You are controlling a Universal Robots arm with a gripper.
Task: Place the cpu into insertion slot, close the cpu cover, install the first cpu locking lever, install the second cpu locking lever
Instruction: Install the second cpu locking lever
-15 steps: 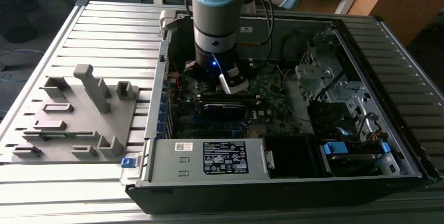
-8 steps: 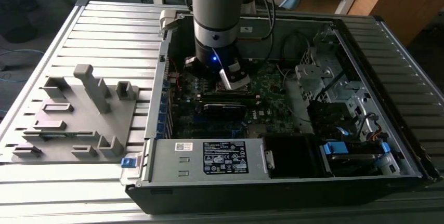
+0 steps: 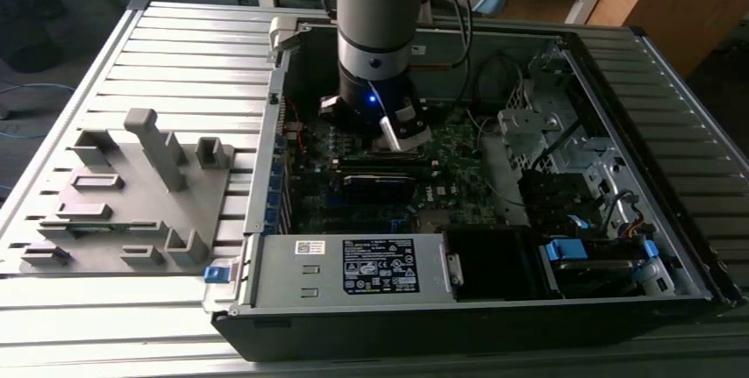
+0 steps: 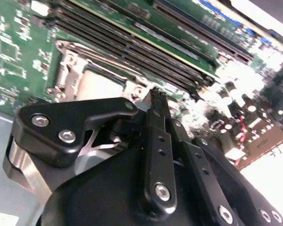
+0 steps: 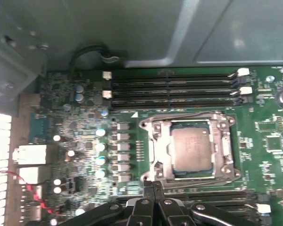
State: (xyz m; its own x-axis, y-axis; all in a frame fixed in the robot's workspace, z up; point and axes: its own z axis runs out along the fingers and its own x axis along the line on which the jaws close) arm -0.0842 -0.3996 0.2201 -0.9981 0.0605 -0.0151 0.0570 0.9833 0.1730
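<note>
One scene, largest thing first:
Bench: ribbed grey metal bench (image 3: 175, 53) carrying everything; wooden furniture stands behind it.
Computer case: open black tower (image 3: 468, 325) lying on its side on the bench, with a labelled power supply (image 3: 351, 266) at its near edge and a drive cage (image 3: 550, 137) toward the exterior view's right.
Fixture tray: grey tray (image 3: 129, 194) with upright pegs, on the bench at the exterior view's left of the case.
Motherboard: green board (image 5: 85, 122) inside the case, dotted with capacitors.
Memory slots: long black slots (image 5: 174, 89) just beside the socket.
Insertion slot: square socket (image 5: 188, 148) ringed by a silvery frame.
Cpu cover: thin silvery plate (image 5: 153, 153) lying flat around the chip.
Cpu: dull grey square chip (image 5: 192, 149) seated flat in the socket, also seen in the second wrist view (image 4: 96, 87).
Gripper: black fingers (image 5: 153, 188) pressed together, holding nothing, poised just beside the socket's edge; gripper (image 4: 158, 96).
</note>
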